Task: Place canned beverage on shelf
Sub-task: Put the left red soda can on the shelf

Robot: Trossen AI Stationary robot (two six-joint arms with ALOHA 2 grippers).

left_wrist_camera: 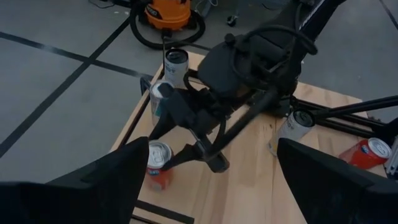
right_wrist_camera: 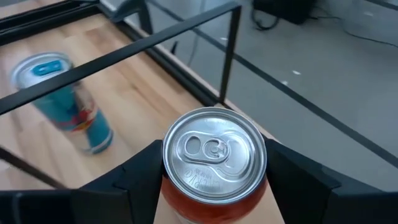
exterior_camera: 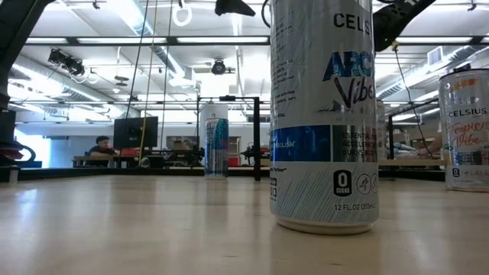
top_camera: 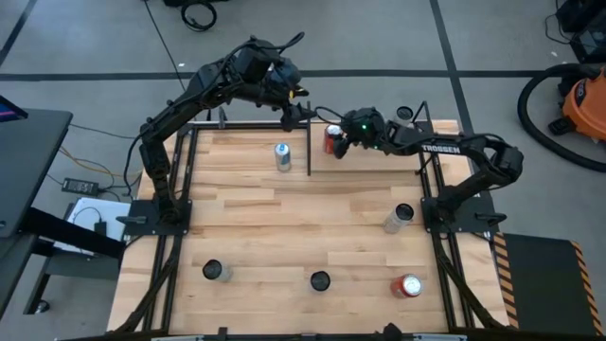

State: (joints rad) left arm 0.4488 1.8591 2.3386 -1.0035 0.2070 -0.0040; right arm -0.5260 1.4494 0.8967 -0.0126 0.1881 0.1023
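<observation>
Shelf (top_camera: 379, 156); right pincer (right_wrist_camera: 214, 186) clasps red can (right_wrist_camera: 214, 163).

The red can (right_wrist_camera: 214, 158) sat dead centre at the bottom of the frame, its silver top and pull tab facing the camera. The right tool (right_wrist_camera: 214, 180) had a dark finger (right_wrist_camera: 140, 180) pressed against each side of it. In the upper left stood a blue can (right_wrist_camera: 62, 102), blurred, upright on the pale wood of the table (right_wrist_camera: 155, 87). Thin black rods (right_wrist_camera: 124, 53) crossed above that can. Grey floor (right_wrist_camera: 311, 74) filled the right.
</observation>
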